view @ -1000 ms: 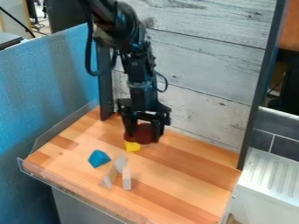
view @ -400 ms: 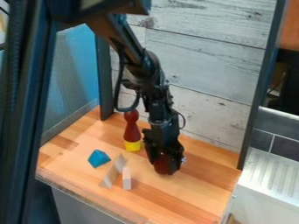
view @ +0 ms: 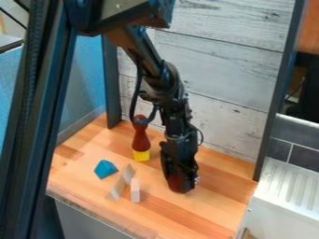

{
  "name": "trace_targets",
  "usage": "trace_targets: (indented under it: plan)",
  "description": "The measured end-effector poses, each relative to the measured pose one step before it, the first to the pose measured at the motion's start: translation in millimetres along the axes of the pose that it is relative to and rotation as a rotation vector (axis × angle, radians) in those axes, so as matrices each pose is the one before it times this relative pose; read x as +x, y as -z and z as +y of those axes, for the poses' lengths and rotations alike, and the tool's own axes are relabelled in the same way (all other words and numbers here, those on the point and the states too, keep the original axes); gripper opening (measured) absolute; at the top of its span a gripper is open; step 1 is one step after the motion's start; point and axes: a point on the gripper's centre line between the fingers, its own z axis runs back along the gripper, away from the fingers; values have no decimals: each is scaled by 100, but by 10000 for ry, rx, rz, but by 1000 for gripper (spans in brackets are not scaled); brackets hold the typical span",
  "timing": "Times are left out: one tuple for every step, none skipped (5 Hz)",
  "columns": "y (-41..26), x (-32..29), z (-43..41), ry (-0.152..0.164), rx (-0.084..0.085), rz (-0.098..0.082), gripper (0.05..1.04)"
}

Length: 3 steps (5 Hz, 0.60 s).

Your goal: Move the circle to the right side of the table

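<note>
"Where's the circle?"

"The dark red circle [view: 178, 187] is down low over the bench [view: 211, 210], right of its middle in the camera view. I can't tell if it touches the wood."

"Which way does it point?"

"Its bottom edge curves downward. The rest is partly hidden, so I can't make out a long axis or a direction."

"And the fingers?"

"The fingers [view: 166, 167] hang down, part open by about the circle's width, one on each side, and they've got hold of it. The black arm [view: 165, 81] slants down from the top edge."

"What's to the left?"

"A red pin [view: 141, 139] stands upright, with a yellow block [view: 142, 156] at its foot. In front of those, a thin grey board [view: 120, 183] lies at a slant beside a small pale block [view: 135, 190]. Left of the board is a blue block [view: 105, 169]."
</note>
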Motion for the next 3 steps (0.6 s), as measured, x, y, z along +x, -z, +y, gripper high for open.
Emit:
trace_targets:
  plan:
    - [130,-637,161,-22,282,382,1009]
    - [-1798,54,-268,-250,-40,-307,1005]
    - [-3251,-693,968,35,28,-409,1000]
